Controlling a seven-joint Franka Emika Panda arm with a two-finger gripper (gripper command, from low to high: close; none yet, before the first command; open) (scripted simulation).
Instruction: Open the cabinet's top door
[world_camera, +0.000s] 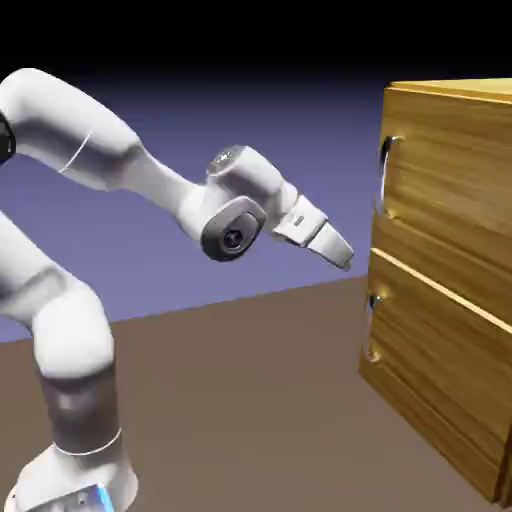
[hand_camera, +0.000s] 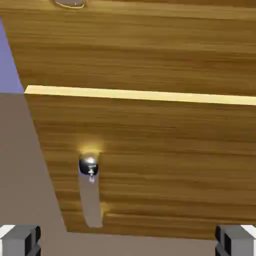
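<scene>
Cabinet (world_camera: 450, 280) stands at the exterior view's right on the brown table (world_camera: 250, 400); its top door (world_camera: 450, 170) is flush and closed, silver handle (world_camera: 385, 180) at its left edge, with the lower panel (hand_camera: 150, 165) and its own handle (hand_camera: 90, 192) beneath. Gripper (world_camera: 345, 257) hangs in open air short of the cabinet front, angled downward, jaws spread wide and grasping nothing. Nothing lies between fingers and door; the hand view mostly frames the lower panel, the sliver at its top edge probably being the upper handle.

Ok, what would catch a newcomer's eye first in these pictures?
The big golden wood-grain cabinet on the right, with a small silver handle on its top door and another on the panel below. Left of it, the white arm reaches across with its open gripper in mid-air, short of the cabinet.
</scene>
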